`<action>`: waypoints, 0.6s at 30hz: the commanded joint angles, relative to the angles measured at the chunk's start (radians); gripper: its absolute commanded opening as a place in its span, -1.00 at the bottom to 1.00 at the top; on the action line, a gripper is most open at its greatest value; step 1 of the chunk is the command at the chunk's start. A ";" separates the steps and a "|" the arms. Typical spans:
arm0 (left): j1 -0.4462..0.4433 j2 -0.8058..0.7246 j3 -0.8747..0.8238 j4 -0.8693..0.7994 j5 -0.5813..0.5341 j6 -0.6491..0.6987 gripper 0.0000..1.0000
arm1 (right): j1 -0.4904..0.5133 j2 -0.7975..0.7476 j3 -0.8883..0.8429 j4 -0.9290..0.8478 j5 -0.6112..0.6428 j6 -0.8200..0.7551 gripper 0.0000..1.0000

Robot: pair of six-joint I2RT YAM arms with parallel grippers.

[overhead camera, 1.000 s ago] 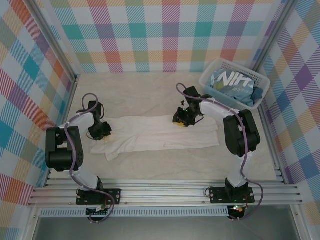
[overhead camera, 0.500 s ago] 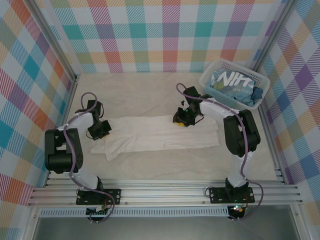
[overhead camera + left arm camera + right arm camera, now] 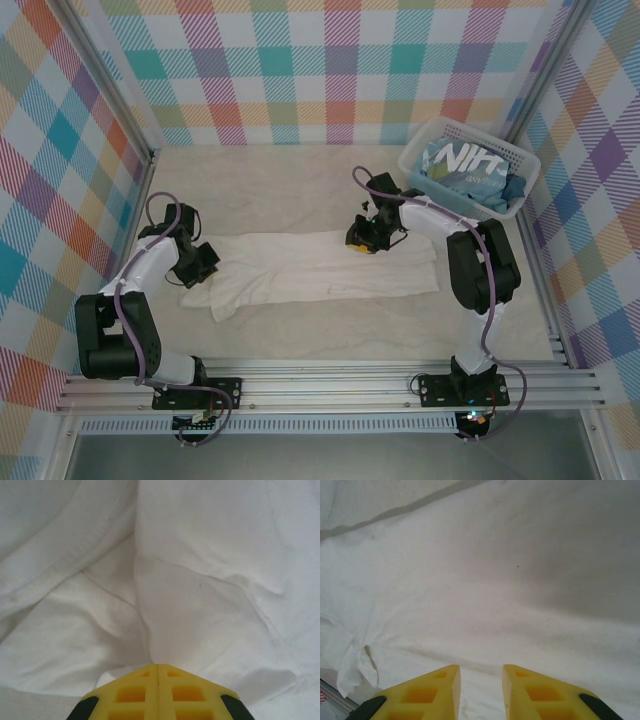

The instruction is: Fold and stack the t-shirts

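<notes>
1. Your cream-white, softly wrinkled cloth t-shirt (image 3: 320, 268) lay across the middle of the beige table (image 3: 300, 190). It was folded into a long band running left to right, with its left end ragged and drooping toward the near edge.
2. Your left gripper (image 3: 205, 262) sat at the left end of that band, over the upper corner of the cloth.
3. In the left wrist view, its yellow fingers (image 3: 130, 695) were clenched flush together. A ridge of the shirt's fabric (image 3: 210, 580) lay beneath the tips, with nothing held between them.
4. A stitched hem crossed the upper left of that same view, with creases fanning out from beneath the tips.
5. Your right gripper (image 3: 358, 243) was at the far edge of the band, a little right of its middle and well apart from the left one.
6. In the right wrist view, its two yellow fingers (image 3: 435, 685) stood apart with a clear gap and nothing clamped between them. Smooth cloth (image 3: 495, 580) lay beneath. You could not tell from the frames whether the tips touched the fabric.
7. The white plastic slatted basket (image 3: 408, 158) stood in the far right corner, apart from the folded band. A crumpled light blue t-shirt with big white lettering (image 3: 465, 165) lay inside it.
</notes>
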 commanded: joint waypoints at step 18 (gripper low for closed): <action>0.073 0.220 0.300 -0.164 0.045 -0.051 -1.00 | 0.008 0.010 0.008 -0.001 -0.011 0.001 -0.43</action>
